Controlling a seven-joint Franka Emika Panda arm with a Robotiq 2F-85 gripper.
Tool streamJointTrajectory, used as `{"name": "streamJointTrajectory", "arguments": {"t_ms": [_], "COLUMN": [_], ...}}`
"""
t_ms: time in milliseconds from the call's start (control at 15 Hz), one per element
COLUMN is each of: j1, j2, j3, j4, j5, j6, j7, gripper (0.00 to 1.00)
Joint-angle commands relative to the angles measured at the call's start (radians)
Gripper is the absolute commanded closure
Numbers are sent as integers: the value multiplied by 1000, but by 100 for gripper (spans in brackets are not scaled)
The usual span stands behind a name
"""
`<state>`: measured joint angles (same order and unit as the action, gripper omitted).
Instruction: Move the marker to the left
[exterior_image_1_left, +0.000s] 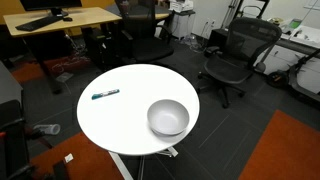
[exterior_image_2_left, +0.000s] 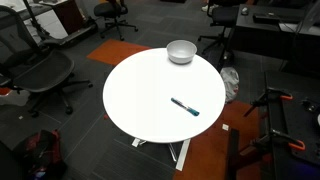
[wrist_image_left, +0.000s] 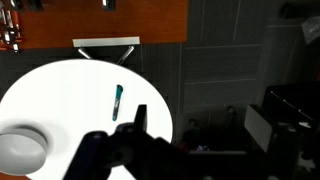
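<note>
— Where's the marker (exterior_image_1_left: 105, 95) (exterior_image_2_left: 184, 106) right now?

— Lying flat on the round white surface (exterior_image_1_left: 125, 125) (exterior_image_2_left: 145, 90), off-centre and all by itself. You can see its teal section in both exterior views.

— And the bowl?

— The white bowl (exterior_image_1_left: 168, 117) (exterior_image_2_left: 181, 51) stands upright near the rim, across the surface from the marker. The two are well apart, with bare white between them.

— What about the arm?

— Only the wrist view shows it. The gripper (wrist_image_left: 138, 120) is a dark, blurred shape low in that picture, hanging over the edge of the surface. The marker (wrist_image_left: 118, 98) shows just beyond it, not touching it, and the bowl (wrist_image_left: 20, 150) sits off to one side.

— Are the jaws open?

— Yes. They're dark and out of focus, but fully open. They hold neither thing, since marker and bowl both rest on the surface away from them.

— Anything else around?

— A black office chair (exterior_image_1_left: 235, 55) on the dark floor, and a wooden desk (exterior_image_1_left: 60, 18) behind.
</note>
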<state>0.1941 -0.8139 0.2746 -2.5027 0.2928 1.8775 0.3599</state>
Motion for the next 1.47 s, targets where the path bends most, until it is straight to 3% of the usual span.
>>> {"name": "streamJointTrajectory", "arguments": {"t_ms": [0, 333, 800, 1400], "j1": [-9, -9, -84, -154], "j2": [-1, -1, 94, 331], "j3": [5, 5, 2, 39], "j4": [3, 3, -54, -193], "j5": [5, 5, -23, -128], "j6": [-5, -5, 127, 521], "j7": [-5, -5, 11, 125], "gripper": [0, 0, 0, 0]}}
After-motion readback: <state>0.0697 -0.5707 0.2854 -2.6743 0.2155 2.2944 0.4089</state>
